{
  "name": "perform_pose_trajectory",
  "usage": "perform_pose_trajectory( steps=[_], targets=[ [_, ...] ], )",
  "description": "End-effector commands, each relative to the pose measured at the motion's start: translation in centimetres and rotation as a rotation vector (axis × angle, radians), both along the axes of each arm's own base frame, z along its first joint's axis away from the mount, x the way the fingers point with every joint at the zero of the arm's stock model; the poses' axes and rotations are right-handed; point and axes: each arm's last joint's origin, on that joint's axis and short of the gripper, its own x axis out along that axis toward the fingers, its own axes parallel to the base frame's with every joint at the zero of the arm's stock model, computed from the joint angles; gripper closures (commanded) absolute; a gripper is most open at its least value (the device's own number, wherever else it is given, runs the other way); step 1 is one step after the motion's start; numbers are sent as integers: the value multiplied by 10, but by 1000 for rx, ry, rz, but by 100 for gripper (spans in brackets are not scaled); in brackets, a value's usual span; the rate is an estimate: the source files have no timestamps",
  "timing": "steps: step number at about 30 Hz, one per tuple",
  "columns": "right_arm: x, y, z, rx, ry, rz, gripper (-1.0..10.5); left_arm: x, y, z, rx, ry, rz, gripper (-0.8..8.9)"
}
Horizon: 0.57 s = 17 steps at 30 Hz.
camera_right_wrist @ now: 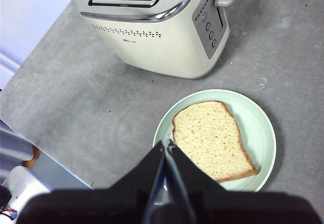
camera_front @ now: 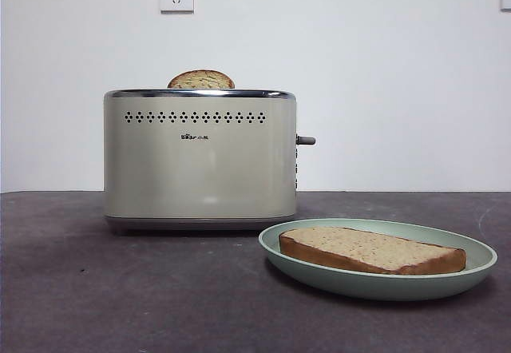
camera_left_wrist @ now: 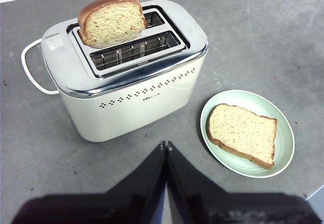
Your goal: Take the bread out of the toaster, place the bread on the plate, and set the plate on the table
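Both hands, left (camera_left_wrist: 166, 145) and right (camera_right_wrist: 167, 144), hang closed above the table.

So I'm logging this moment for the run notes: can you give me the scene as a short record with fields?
bread: lying flat on the plate
plate: resting on the table, in front of the toaster near its lever end
toaster: upright on the table, near slot vacant
second slice: standing in the toaster's far slot
left tool: shut, holding nothing, above the table
right tool: shut, holding nothing, over the plate's edge
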Motion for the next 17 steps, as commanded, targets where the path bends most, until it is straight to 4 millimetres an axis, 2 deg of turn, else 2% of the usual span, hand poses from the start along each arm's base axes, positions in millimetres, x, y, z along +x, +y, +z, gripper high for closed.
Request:
perform_pose_trajectory(
  steps=[1,13,17],
  targets=[
    [0,0,-1,-5,-2,1,946,1,0,-2,11,-5,-2,818],
    [0,0,-1,-5,-2,1,946,1,0,-2,12,-5,0,818],
    [0,0,-1,-5,-3,1,946,-8,8,4,-5,-50,16,818]
  ],
)
